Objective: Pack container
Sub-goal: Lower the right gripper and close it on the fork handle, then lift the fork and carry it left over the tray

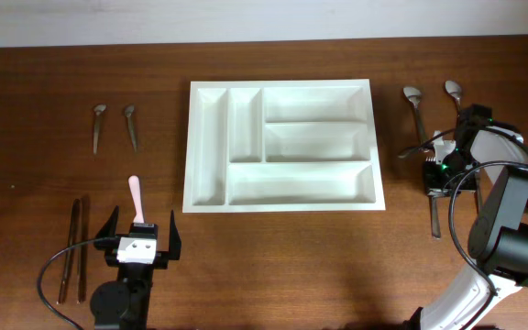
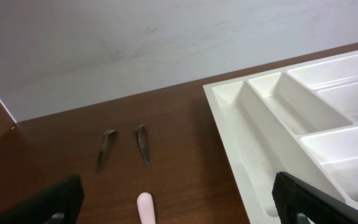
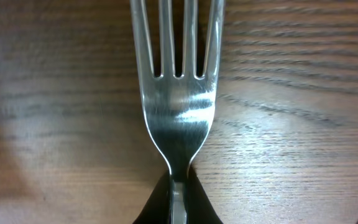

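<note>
pinching the neck of a shiny steel four-tined fork [image 3: 178, 118], the right pincer [image 3: 178, 190] is pressed together at the bottom centre of its wrist view. the tines point up the frame over the brown wooden surface [image 3: 303, 124]. from overhead, this pincer [image 1: 440, 172] sits near the right edge of the frame, well apart from the large white rectangular plastic cutlery tray [image 1: 301, 183]. the tray lies flat at the centre of the surface, with two narrow upright compartments toward its left and three long horizontal ones. a pair of steel spoons [image 1: 415, 103] lies at upper right, near the right arm. the left pincer [image 1: 140, 231] is spread wide at lower left and holds nothing. a pink-handled utensil [image 1: 135, 194] lies just above it in the frame. a pair of small dull-metal spoons [image 1: 98, 126] lies at upper left. two long dark utensils [image 1: 78, 247] lie side by side at lower left, beside the left arm.
</note>
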Tool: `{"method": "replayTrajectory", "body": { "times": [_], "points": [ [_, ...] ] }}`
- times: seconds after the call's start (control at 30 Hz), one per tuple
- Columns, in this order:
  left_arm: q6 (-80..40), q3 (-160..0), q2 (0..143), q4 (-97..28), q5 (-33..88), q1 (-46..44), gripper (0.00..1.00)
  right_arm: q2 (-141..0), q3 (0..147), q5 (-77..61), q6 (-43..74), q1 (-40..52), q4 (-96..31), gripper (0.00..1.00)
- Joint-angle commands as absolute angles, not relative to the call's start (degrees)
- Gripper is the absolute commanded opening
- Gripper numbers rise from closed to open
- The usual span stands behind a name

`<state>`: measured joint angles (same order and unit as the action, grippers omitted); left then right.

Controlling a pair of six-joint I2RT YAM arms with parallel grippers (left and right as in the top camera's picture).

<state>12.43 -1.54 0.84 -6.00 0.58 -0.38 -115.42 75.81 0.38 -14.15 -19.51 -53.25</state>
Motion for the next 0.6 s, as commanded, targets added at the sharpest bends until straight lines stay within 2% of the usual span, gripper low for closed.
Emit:
{"method": "replayTrajectory", "body": {
  "times": [0.0, 0.23, 0.33, 0.57],
  "points": [
    [12.51, -1.1, 0.34, -5.82, 0.16, -0.1, 0.99, -117.84, 75.35, -0.21, -5.61, -19.53, -51.48, 0.04],
    [12.51, -1.1, 0.36, -5.82, 0.16, -0.1, 0.99, -117.8, 79.85, -3.42, 5.5, -19.51, -52.99, 0.04],
    [12.51, -1.1, 0.36, -5.82, 0.19, -0.1, 0.99, -117.8, 84.14, -7.57, 9.65, -19.51, -55.59, 0.04],
    [12.51, -1.1, 0.36, -5.82, 0.16, -0.1, 0.99, -117.8, 98.06, -7.88, 19.7, -19.42, -61.3, 0.04]
  ]
}}
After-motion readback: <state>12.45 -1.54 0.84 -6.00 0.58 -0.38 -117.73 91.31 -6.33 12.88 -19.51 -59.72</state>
